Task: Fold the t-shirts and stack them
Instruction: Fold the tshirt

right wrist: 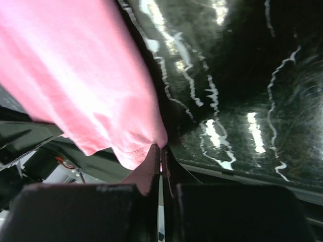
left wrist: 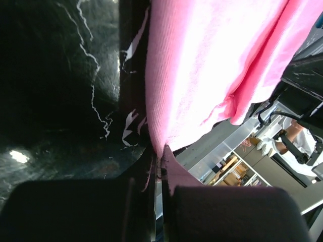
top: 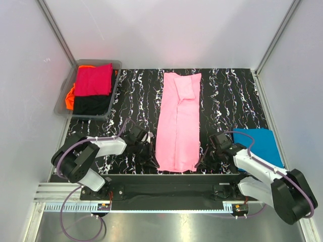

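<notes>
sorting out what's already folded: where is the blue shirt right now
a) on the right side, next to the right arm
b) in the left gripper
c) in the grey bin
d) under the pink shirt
a: the blue shirt lies flat at the right side beside the right arm, apart from the pink shirt.

grey plastic bin (top: 98, 62), black white-veined tabletop (top: 227, 96), white enclosure walls (top: 166, 30)
</notes>
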Controlling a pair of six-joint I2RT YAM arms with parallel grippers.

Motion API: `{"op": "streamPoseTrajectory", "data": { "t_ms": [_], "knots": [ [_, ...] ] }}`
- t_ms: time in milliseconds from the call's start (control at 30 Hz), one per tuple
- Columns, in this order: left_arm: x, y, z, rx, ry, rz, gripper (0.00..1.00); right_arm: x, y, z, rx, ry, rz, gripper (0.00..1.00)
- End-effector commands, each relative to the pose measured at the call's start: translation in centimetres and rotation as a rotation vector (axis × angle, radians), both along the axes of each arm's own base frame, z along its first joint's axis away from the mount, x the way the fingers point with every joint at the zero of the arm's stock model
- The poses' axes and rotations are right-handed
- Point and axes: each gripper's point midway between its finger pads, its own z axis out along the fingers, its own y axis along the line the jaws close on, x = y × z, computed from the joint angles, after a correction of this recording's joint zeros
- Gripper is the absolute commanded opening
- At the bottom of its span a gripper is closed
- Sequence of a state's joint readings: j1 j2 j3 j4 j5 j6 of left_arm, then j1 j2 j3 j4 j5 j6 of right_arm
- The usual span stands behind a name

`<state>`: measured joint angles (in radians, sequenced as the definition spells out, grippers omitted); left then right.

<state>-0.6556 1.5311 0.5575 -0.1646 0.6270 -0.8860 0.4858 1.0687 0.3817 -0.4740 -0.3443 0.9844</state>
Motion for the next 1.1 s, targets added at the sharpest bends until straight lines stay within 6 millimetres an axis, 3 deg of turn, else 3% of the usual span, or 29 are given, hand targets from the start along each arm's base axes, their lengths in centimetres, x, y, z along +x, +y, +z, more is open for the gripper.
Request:
{"op": "streamPoseTrajectory", "data": {
  "t_ms": [0, 100, 167, 200, 233, 300, 433, 500, 533, 600, 633, 700, 733, 800, 833, 900, 1067],
  "knots": [
    [1.0, -0.3, 1.3, -0.004, -0.045, 0.038, 0.00, 1.0, 0.3, 1.6, 0.018, -0.049, -0.022, 0.00],
    [2.0, -0.8, 2.4, 0.004, -0.070, 0.028, 0.00, 2.9, 0.1, 2.9, -0.002, -0.105, -0.014, 0.00],
    [4.2, -1.6, 4.1, -0.004, -0.114, 0.038, 0.00, 4.7, 0.3, 4.0, 0.001, -0.123, -0.005, 0.00],
    [5.9, -2.3, 5.3, -0.020, -0.155, 0.037, 0.00, 5.5, -0.4, 3.5, -0.025, -0.109, -0.004, 0.00],
    [7.3, -2.2, 5.8, -0.020, -0.170, 0.056, 0.00, 7.0, -0.2, 4.8, -0.013, -0.140, -0.001, 0.00],
    [9.3, -2.1, 6.6, -0.014, -0.195, 0.067, 0.00, 8.7, -0.9, 5.3, -0.028, -0.157, 0.011, 0.00],
    [15.5, -2.6, 8.3, -0.046, -0.235, 0.121, 0.00, 14.3, -2.0, 6.8, -0.034, -0.189, -0.002, 0.00],
    [18.1, -3.0, 8.7, -0.058, -0.238, 0.134, 0.00, 16.0, -2.3, 6.1, -0.053, -0.160, 0.019, 0.00],
    [19.4, -2.8, 8.8, -0.062, -0.241, 0.153, 0.00, 17.9, -2.3, 7.3, -0.050, -0.194, 0.016, 0.00],
    [21.8, -3.4, 9.1, -0.086, -0.245, 0.163, 0.00, 19.3, -2.5, 6.4, -0.060, -0.161, 0.028, 0.00],
    [22.8, -3.3, 9.2, -0.091, -0.248, 0.176, 0.00, 21.1, -2.4, 7.5, -0.052, -0.194, 0.029, 0.00],
    [25.0, -3.7, 9.4, -0.105, -0.254, 0.191, 0.00, 22.4, -2.7, 6.7, -0.053, -0.163, 0.026, 0.00],
    [26.1, -3.5, 9.4, -0.109, -0.258, 0.205, 0.00, 23.9, -2.6, 7.7, -0.043, -0.194, 0.024, 0.00],
    [28.0, -3.7, 9.4, -0.117, -0.261, 0.225, 0.00, 25.1, -2.6, 6.8, -0.036, -0.165, 0.026, 0.00],
    [28.8, -3.5, 9.4, -0.120, -0.261, 0.236, 0.00, 26.3, -2.3, 7.7, -0.019, -0.188, 0.026, 0.00],
    [30.4, -3.6, 9.4, -0.132, -0.258, 0.260, 0.00, 27.4, -2.5, 6.9, -0.013, -0.162, 0.020, 0.00],
    [33.4, -3.8, 9.8, -0.168, -0.265, 0.288, 0.00, 30.1, -3.2, 7.2, 0.000, -0.174, 0.004, 0.00]
  ]
}}
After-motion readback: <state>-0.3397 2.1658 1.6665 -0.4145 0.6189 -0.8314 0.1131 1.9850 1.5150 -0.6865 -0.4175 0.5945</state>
